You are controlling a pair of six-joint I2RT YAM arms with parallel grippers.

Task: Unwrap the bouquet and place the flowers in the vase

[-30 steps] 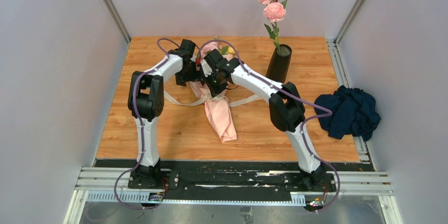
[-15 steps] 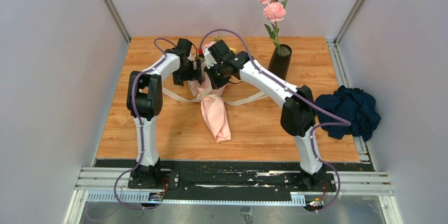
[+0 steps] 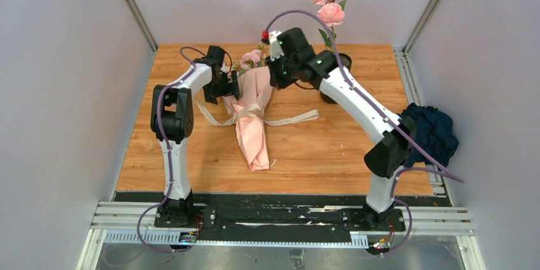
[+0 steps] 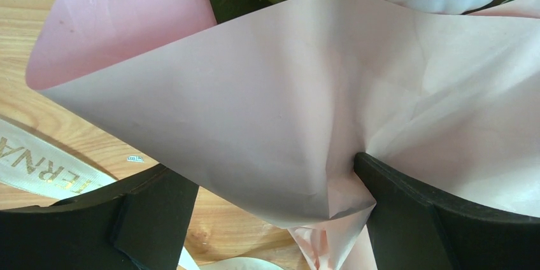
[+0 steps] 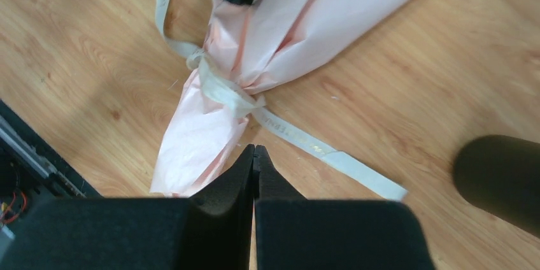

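Top: bouquet (image 3: 250, 127) lies flat, centre, cream ribbon (image 3: 290, 119) tied on; vase (image 3: 346, 60) behind right arm (image 3: 363, 101).
Left wrist: left gripper (image 4: 267, 209) spread wide, wrapping paper (image 4: 299, 104) between jaws.
Right wrist: right gripper (image 5: 253, 155) pinched closed, empty, above bouquet tail.

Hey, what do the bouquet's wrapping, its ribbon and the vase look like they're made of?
Wrapping: matte pale pink paper, holds sharp creases.
Ribbon: cream fabric, probably satin, gold lettering, lies limp.
Vase: matte black, no glare; ceramic or plastic, unclear.
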